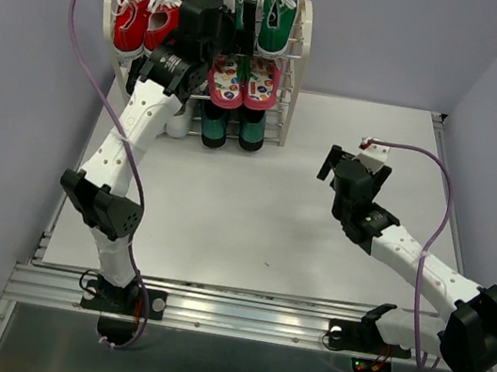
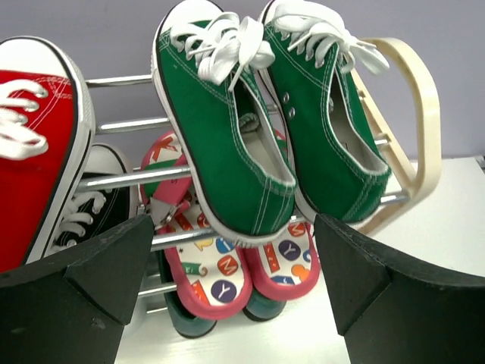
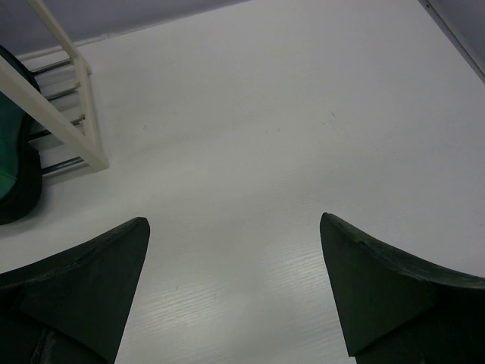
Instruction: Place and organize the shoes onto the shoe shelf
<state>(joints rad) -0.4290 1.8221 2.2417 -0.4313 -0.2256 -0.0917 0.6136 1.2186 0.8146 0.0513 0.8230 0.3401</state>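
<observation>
Sneakers (image 2: 220,152), green, rest just beyond left gripper (image 2: 233,231).

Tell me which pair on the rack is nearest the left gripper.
The green sneakers with white laces, on the top tier directly ahead of the left gripper; the red sneakers sit off to the side, the flip-flops a tier lower.

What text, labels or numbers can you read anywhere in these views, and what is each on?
"Y": dark round print on one flip-flop footbed.
"Y": a similar print on the second flip-flop footbed.
The other footbed prints look like letters but are too blurred to read.
Nothing is readable on the green sneakers, the red sneaker or the shoe shelf.
</observation>
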